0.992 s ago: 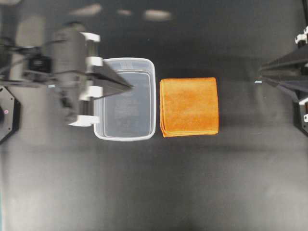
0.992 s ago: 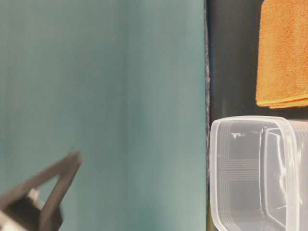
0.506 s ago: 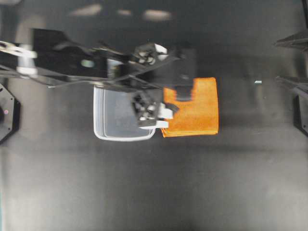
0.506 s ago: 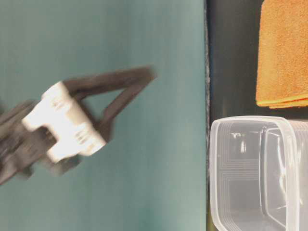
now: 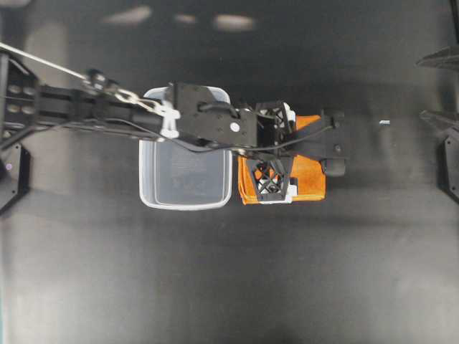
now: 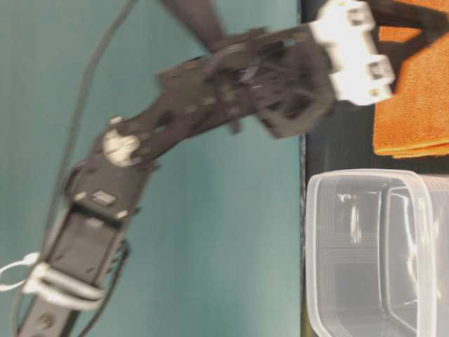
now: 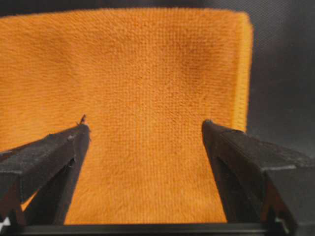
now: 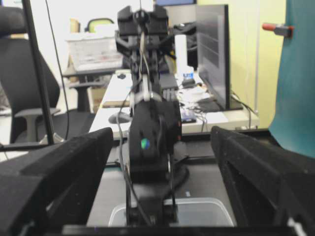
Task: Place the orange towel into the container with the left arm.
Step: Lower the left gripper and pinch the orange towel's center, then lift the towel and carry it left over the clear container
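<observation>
The orange towel point(image 5: 310, 177) lies flat on the black table, just right of the container point(image 5: 185, 180), a clear empty tub. My left arm reaches from the left across the tub's far side. My left gripper point(image 5: 275, 147) is open, pointing down over the towel. In the left wrist view the towel point(image 7: 147, 83) fills the frame between the two fingers of the left gripper point(image 7: 145, 129), whose tips are low over the cloth; I cannot tell whether they touch it. My right gripper point(image 5: 439, 87) is open and empty at the right edge. The table-level view shows the towel point(image 6: 414, 105) and tub point(image 6: 379, 253).
The right wrist view looks past the open right gripper point(image 8: 162, 130) at the left arm point(image 8: 150, 132) and the tub point(image 8: 202, 210) below it. A teal wall point(image 6: 175, 210) borders the table. Desks and monitors stand beyond the table.
My left arm has swung from the tub's left side across it and now hangs over the towel with the gripper open. The right gripper opened and drew back to the right edge.
</observation>
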